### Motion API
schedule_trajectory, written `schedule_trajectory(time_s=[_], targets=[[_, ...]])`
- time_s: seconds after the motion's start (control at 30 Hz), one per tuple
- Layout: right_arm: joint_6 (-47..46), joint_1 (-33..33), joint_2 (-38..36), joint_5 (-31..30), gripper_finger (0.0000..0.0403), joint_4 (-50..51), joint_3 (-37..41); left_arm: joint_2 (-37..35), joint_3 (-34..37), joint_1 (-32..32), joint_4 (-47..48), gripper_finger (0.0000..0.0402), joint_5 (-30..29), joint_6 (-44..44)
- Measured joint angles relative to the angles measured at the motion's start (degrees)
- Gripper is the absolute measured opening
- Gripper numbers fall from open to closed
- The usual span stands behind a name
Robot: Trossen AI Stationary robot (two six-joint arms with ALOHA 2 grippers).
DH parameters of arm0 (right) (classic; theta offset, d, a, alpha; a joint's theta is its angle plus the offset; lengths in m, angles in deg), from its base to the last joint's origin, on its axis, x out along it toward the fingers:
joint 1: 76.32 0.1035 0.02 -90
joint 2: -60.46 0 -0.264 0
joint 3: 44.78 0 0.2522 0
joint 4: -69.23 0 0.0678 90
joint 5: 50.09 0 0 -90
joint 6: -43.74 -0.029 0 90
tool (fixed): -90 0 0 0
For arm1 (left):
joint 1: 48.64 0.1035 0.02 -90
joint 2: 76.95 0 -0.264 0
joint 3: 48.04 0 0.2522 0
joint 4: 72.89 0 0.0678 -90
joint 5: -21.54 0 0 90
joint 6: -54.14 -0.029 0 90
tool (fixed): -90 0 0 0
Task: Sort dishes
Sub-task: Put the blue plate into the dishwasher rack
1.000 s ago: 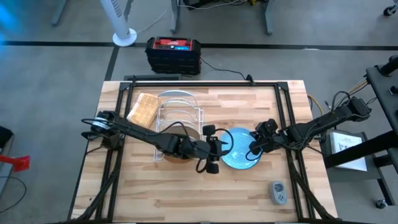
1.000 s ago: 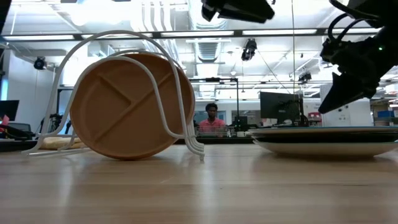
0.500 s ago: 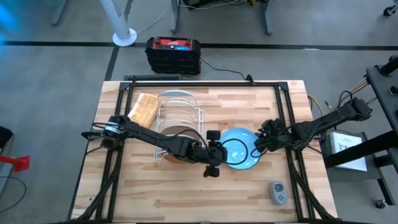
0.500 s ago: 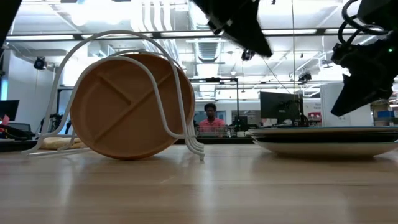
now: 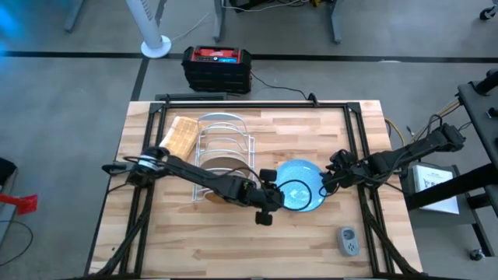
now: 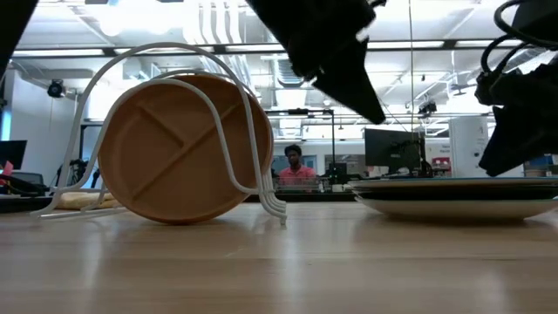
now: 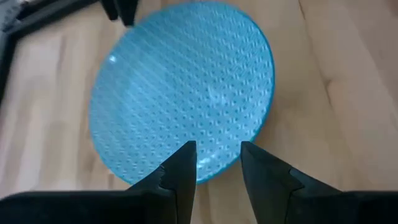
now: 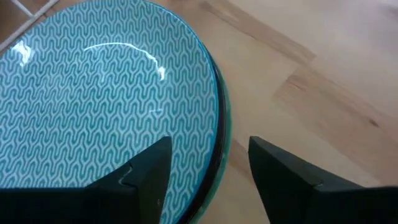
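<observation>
The blue plate lies flat on the surface, just past the rack on its open-wood side, and it tops a low stack. The wooden plate already stands on edge in the rack. The left tool hangs at the plate's rim on the side nearer the rack, fingers parted and gripping nothing. The right tool sits at the rim farther from the rack, likewise released, the rim showing between its fingers.

What worries me is both arms crowding one plate. If the left tool closes on the rim while the right tool is this close, I reckon the plate could get tugged two ways, or skid off the stack. A pinch on a thin glazed edge may also slip as the plate tips up, and the plate underneath could be dragged along.

The low view shows that this is a stack and not a single plate, and only it shows a person sitting in the room far beyond the rack. The right wrist view adds a darker teal rim peeking out under the blue plate. The left wrist view shows the left tool with its fingers apart over the rim, which the high view is too far off to settle
</observation>
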Motion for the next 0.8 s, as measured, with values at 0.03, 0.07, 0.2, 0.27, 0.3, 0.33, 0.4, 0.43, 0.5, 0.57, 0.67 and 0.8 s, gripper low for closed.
schedule_trajectory(time_s=[0.03,0.07,0.2,0.27,0.3,0.33,0.4,0.43,0.5,0.57,0.67,0.8], targets=[[-0.2,0.0,0.0,0.0,0.0212,0.0,0.3,0.5,0.0,0.0,-0.4,0.0115,0.0,0.0],[-0.3,0.0,0.0,0.3,0.0216,0.1,0.6,0.8,0.0,0.1,-0.8,0.0115,0.0,0.2],[-0.3,0.0,-0.1,1.5,0.0231,-2.6,2.1,1.9,0.0,0.1,-0.8,0.0115,0.8,1.5],[-0.2,0.0,-0.3,1.8,0.0237,-4.2,2.8,2.4,0.0,0.1,-0.9,0.0115,1.1,1.9],[-0.1,0.0,-0.4,2.0,0.0239,-4.9,3.1,2.5,0.0,0.1,-1.0,0.0115,1.4,2.2],[-0.1,0.0,-0.4,2.2,0.024,-4.8,3.2,2.7,0.0,0.1,-1.1,0.0115,1.5,2.7],[-0.1,0.0,-0.4,2.4,0.0243,-4.8,3.2,3.2,0.0,0.1,-1.2,0.0115,1.5,3.7],[0.0,0.0,-0.4,2.4,0.0244,-4.9,3.2,3.5,0.0,0.0,-1.2,0.0115,1.6,4.1],[0.6,0.0,-0.4,2.4,0.0246,-5.6,3.3,4.3,0.0,0.0,-2.0,0.0115,2.1,4.6],[1.1,0.0,-0.4,2.5,0.0246,-6.8,3.3,4.9,0.0,-0.1,-2.9,0.0115,2.3,4.6],[1.4,0.0,-0.4,2.5,0.0242,-7.3,3.3,5.4,0.0,-0.1,-3.5,0.0115,2.5,4.9],[1.4,0.0,-0.4,2.5,0.0238,-7.4,3.3,6.2,0.0,-0.1,-3.5,0.0115,2.5,5.5]])
